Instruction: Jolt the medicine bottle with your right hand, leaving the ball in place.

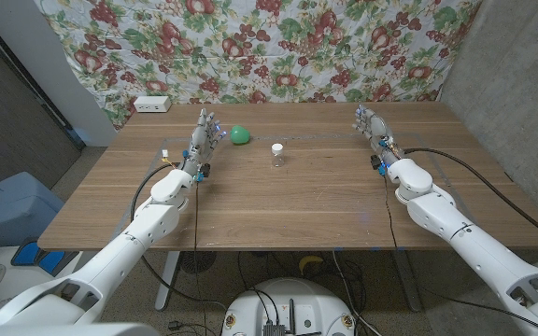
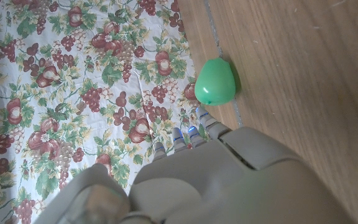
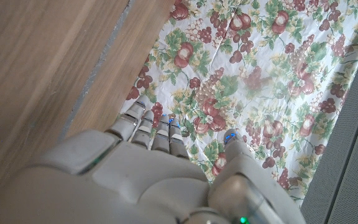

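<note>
One clear, white-capped medicine bottle point(image 1: 276, 154) and one glossy green ball point(image 1: 240, 135) are sitting on the wood-grain tabletop point(image 1: 325, 201); left robot hand point(image 1: 204, 140) and right robot hand point(image 1: 374, 131) are both holding nothing, fingers apart.

On the table point(image 1: 325, 201), the ball point(image 1: 240, 135) lies behind-left of the medicine bottle point(image 1: 276, 156).

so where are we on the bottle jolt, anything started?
Nothing looks done yet. The medicine bottle stands upright mid-table, untouched, well apart from the right hand, which holds nothing near the table's far right. The left hand sits beside the green ball without gripping it. Left: the reach and the jolt itself, ball undisturbed.
</note>
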Controlling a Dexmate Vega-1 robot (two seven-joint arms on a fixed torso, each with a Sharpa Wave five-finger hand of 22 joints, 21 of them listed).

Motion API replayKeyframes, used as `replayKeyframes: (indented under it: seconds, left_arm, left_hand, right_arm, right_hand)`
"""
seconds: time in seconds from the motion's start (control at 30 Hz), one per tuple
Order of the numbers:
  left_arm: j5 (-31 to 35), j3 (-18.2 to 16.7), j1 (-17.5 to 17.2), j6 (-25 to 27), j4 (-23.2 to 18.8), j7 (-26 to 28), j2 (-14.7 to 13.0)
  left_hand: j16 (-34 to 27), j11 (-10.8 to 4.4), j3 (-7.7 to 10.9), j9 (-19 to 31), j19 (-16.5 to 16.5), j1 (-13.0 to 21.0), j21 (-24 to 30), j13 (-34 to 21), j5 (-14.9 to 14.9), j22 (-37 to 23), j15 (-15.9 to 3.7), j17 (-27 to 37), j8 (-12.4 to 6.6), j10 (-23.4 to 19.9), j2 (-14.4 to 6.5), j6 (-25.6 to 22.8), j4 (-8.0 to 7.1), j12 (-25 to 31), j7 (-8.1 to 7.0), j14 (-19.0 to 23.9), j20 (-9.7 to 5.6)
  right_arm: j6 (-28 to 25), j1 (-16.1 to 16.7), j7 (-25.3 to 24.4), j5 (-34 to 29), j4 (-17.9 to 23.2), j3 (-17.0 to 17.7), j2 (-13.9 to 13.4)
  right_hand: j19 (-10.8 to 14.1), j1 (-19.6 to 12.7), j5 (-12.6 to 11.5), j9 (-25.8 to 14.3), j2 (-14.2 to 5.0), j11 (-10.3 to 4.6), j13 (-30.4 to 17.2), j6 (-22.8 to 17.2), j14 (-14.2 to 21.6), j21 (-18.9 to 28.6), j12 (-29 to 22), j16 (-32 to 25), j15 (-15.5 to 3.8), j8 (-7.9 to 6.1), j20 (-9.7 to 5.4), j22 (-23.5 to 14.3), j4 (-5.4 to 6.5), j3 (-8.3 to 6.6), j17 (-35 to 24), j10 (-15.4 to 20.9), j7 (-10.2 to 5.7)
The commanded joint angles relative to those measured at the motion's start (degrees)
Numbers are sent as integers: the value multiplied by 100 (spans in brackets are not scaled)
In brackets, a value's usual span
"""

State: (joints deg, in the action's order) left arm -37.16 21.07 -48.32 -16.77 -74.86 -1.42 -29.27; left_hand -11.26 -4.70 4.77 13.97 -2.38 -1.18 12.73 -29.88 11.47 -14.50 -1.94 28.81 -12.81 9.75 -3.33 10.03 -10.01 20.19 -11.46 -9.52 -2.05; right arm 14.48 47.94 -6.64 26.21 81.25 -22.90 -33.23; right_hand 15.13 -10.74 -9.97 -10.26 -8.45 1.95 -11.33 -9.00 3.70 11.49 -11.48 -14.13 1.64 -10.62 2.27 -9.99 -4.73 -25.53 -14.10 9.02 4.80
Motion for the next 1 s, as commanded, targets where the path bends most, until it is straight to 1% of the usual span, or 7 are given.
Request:
replayKeyframes:
  seconds: [0.03, 0.23, 0.67, 0.8, 1.0]
  left_arm:
    - [-4, -5, -12, 8, -27, 7, -10]
    - [-7, -2, -17, 33, -48, 9, -21]
    - [7, -2, -19, 36, -59, 38, -20]
    - [11, 0, -20, 40, -66, 47, -19]
    - [21, 1, -24, 41, -90, 52, -29]
  left_hand:
    - [-35, -7, -5, 30, -39, -13, 37, -23, 39, -16, -1185, 15, -19, 230, -423, 246, -42, 40, -52, -941, -359]
    - [-35, -7, -5, 30, -39, -13, 37, -23, 39, -16, -1185, 15, -19, 230, -423, 246, -42, 40, -52, -941, -359]
    - [-35, -7, -5, 30, -39, -13, 37, -23, 39, -16, -1185, 15, -19, 230, -423, 246, -42, 40, -52, -941, -359]
    - [-35, -7, -5, 30, -39, -13, 37, -23, 39, -16, -1185, 15, -19, 230, -423, 246, -42, 40, -52, -941, -359]
    - [-35, -7, -5, 30, -39, -13, 37, -23, 39, -16, -1185, 15, -19, 230, -423, 246, -42, 40, -52, -941, -359]
  right_arm:
    - [-224, 5, -238, -403, 310, -82, -158]
    - [-378, -14, -326, -593, 444, -135, -224]
    - [-458, -112, -317, -909, 505, -274, -277]
    - [-494, -128, -337, -1013, 551, -312, -293]
    - [-522, -158, -336, -1140, 596, -361, -311]
  right_hand:
    - [21, -100, -35, -16, 47, -15, -15, -77, 42, 19, -37, 2, -8, -58, 58, -10, -59, -35, -7, 32, -5]
    - [32, -154, -41, -16, 63, -8, -14, -92, 56, 20, -45, 7, -6, -63, 59, -10, -118, -55, 8, 64, 8]
    - [35, -251, -52, -18, 97, -29, -15, -111, 70, 16, -36, 21, -7, -69, 65, -9, -224, -88, 33, 65, 4]
    - [36, -287, -52, -18, 114, -2, -15, -163, 75, 13, -34, 27, -8, -87, 64, -9, -266, -96, 43, 73, 96]
    - [37, -307, -52, -19, 126, -6, -15, -173, 80, 12, -36, 29, -7, -87, 64, -9, -292, -98, 49, 86, 110]
